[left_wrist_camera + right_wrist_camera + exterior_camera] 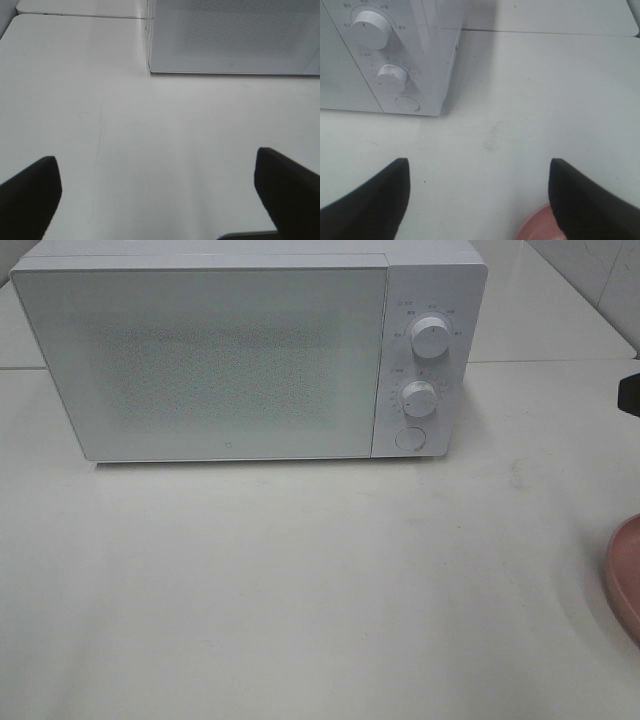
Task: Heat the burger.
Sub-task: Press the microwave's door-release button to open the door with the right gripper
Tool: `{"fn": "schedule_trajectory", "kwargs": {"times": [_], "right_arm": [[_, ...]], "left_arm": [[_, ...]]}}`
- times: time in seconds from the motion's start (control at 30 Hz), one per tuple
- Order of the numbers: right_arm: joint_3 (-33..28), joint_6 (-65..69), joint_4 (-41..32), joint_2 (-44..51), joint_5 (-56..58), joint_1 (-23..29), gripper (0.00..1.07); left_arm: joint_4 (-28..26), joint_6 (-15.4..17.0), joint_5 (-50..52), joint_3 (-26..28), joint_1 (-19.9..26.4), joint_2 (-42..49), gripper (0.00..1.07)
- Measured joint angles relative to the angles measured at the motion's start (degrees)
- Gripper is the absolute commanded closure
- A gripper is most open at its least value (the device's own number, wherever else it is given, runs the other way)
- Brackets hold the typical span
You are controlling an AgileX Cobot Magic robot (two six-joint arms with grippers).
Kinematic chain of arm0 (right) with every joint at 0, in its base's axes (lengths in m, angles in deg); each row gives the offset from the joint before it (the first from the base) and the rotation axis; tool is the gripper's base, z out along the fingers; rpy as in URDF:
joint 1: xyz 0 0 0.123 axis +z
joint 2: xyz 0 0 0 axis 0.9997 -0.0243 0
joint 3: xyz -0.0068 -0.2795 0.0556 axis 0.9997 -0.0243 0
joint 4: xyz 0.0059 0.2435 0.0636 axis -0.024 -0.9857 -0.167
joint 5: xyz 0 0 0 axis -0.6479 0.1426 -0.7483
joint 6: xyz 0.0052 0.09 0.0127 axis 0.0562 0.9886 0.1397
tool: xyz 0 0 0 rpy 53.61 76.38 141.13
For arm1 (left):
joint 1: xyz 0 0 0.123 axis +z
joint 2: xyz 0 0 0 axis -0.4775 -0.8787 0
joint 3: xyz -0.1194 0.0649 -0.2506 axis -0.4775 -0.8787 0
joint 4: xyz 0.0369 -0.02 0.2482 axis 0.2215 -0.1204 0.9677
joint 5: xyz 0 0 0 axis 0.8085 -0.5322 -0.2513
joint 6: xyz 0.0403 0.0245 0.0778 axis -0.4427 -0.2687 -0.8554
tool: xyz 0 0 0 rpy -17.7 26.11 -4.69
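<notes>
The burger is out of view in every frame. The white microwave [240, 360] stands at the back of the table with its door shut. It also shows in the left wrist view [235, 35] and the right wrist view [380, 55]. My left gripper [157, 200] is open and empty above bare table, in front of the microwave's left corner. My right gripper [480, 200] is open and empty to the right of the microwave, above the pink plate's rim [540, 227]. In the exterior high view only a dark bit of the right arm [630, 395] shows at the right edge.
The microwave's panel has two white knobs [430, 337] [419, 397] and a round door button [410, 438]. The pink plate [625, 575] lies at the right edge of the white table [300, 590]. A tiled wall [600, 270] is at the back right.
</notes>
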Motion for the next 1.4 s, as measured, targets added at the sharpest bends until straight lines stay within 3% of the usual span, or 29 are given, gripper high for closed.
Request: {"fn": "schedule_trajectory", "kwargs": {"times": [0.47, 0.67, 0.83, 0.97, 1.33, 1.4], "right_arm": [[-0.1, -0.1, 0.0, -13.6, -18.2, 0.0, 0.33], [-4.7, -2.8, -1.1, -17.4, -32.2, 0.0, 0.33], [-10.4, -6.4, -6.4, -20.2, -43.1, 0.3, 0.34], [-13.8, -13.5, -13.0, -22.7, -52.3, 5.7, 0.34], [-14.7, -26.6, -30.3, -30.4, -62.6, 20.2, 0.34], [-14.7, -29.3, -36.0, -32.8, -66.8, 25.2, 0.34]], "left_arm": [[0.0, 0.0, 0.0, 0.0, 0.0, 0.0, 0.08], [0.0, 0.0, 0.0, 0.0, 0.0, 0.0, 0.08], [0.0, 0.0, 0.0, 0.0, 0.0, 0.0, 0.08], [0.0, 0.0, 0.0, 0.0, 0.0, 0.0, 0.08], [0.0, 0.0, 0.0, 0.0, 0.0, 0.0, 0.08], [0.0, 0.0, 0.0, 0.0, 0.0, 0.0, 0.08]]}}
